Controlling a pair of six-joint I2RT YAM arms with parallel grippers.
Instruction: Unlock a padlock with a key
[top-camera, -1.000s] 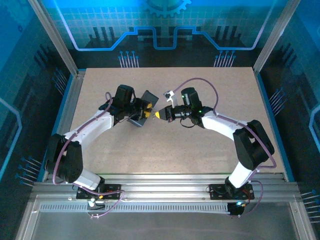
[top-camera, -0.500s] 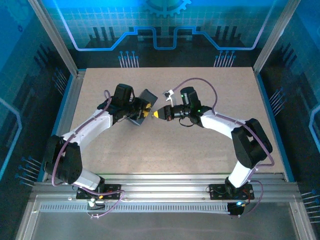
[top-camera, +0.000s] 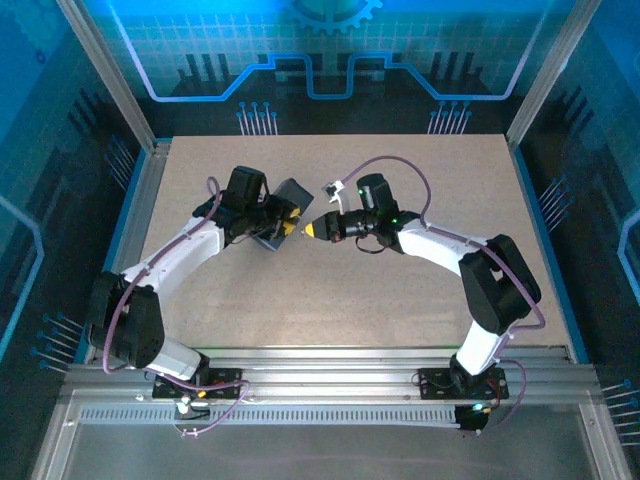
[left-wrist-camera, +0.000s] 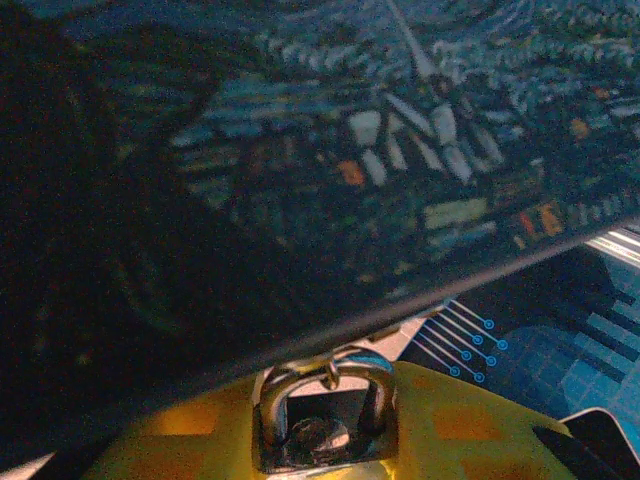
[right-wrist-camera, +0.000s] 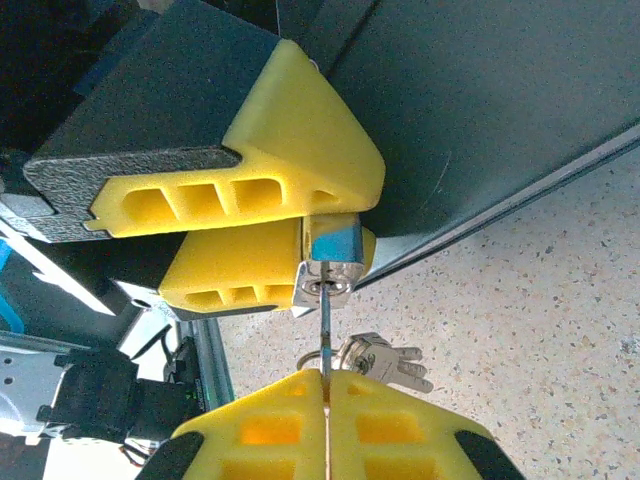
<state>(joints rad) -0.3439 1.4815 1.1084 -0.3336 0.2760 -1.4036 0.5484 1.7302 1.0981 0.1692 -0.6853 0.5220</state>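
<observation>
The small silvery padlock (right-wrist-camera: 328, 270) is pinched between the yellow fingers (right-wrist-camera: 290, 170) of my left gripper (left-wrist-camera: 325, 445), which is shut on its body. Its shackle (left-wrist-camera: 325, 375) hangs from the hasp of the dark blue swirl-patterned box (left-wrist-camera: 350, 150). My right gripper (right-wrist-camera: 327, 385) is shut on the key (right-wrist-camera: 325, 335), held edge-on with its thin blade upright. The blade tip is just in front of the padlock's underside. Spare keys (right-wrist-camera: 390, 362) dangle from the ring beside the blade. In the top view the left gripper (top-camera: 283, 226) and right gripper (top-camera: 312, 230) meet tip to tip beside the box (top-camera: 293, 192).
The box is tilted up off the speckled beige table (top-camera: 330, 290), with the left gripper over it. Metal rails (top-camera: 330, 365) run along the near edge, and blue panels wall in the sides and back.
My right gripper has crept very slightly left toward the left gripper, keeping the key close to the padlock. The left arm and box have barely moved.
</observation>
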